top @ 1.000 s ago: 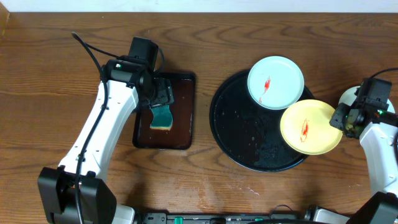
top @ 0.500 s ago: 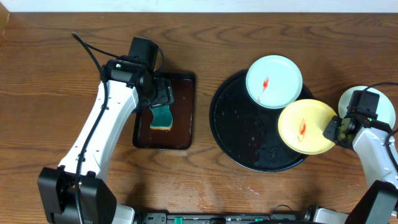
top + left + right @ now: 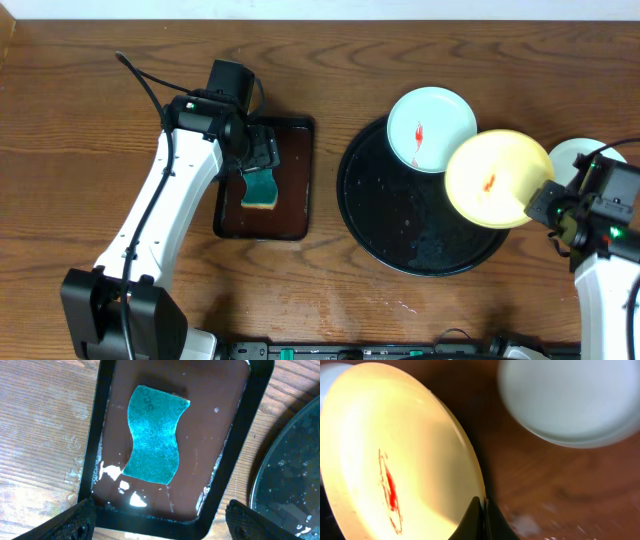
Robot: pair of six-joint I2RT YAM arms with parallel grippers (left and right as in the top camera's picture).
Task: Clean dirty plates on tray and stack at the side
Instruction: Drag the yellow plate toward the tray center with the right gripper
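right claw [image 3: 481, 510] clamped on yellow plate [image 3: 497, 178] rim, seemingly raised | left claw [image 3: 161, 522] wide open, empty

white plate [image 3: 574, 154] half hidden behind right arm [image 3: 604, 245], yellow plate [image 3: 395, 450] cropped

Glossy black tray [image 3: 382, 205], wood-grain tabletop [image 3: 90, 110], smooth yellow plate [image 3: 497, 178].

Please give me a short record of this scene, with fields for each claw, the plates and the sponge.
left claw: open, above sponge in brown tray
right claw: shut on yellow plate rim
yellow plate: tilted, red smear
bluish plate: red smear, overlapping black tray far rim
white plate: on table beside right arm
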